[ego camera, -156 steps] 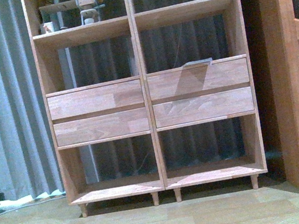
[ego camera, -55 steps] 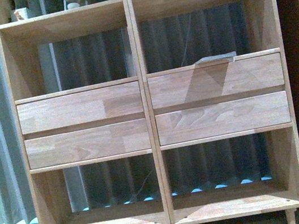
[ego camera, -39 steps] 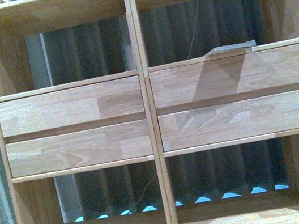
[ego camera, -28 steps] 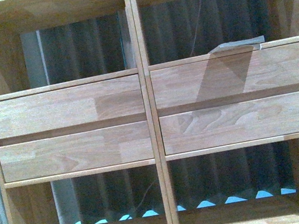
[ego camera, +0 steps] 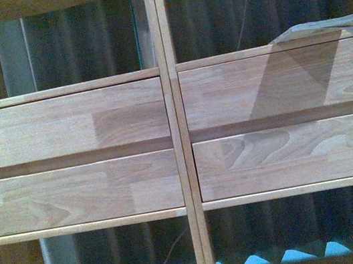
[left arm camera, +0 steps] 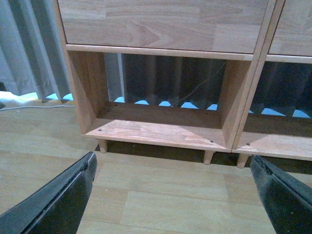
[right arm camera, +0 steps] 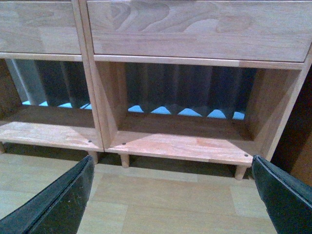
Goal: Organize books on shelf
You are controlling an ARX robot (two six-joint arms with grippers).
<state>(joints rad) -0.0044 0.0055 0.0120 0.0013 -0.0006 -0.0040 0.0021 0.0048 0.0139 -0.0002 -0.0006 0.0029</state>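
In the front view, a thin book lies flat on the shelf at 2 o'clock, just above the upper right drawer front. Its long axis runs from 9 to 3 o'clock, along the front edge. I cannot tell which way the spine faces. I judge it light and bendy, best pinched at its front edge.

In the left wrist view, the left pincer is wide apart and empty.

In the right wrist view, the right pincer is also apart and empty.

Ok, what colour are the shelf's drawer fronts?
The drawer fronts are light natural wood with visible grain, unpainted; the front view shows them best.
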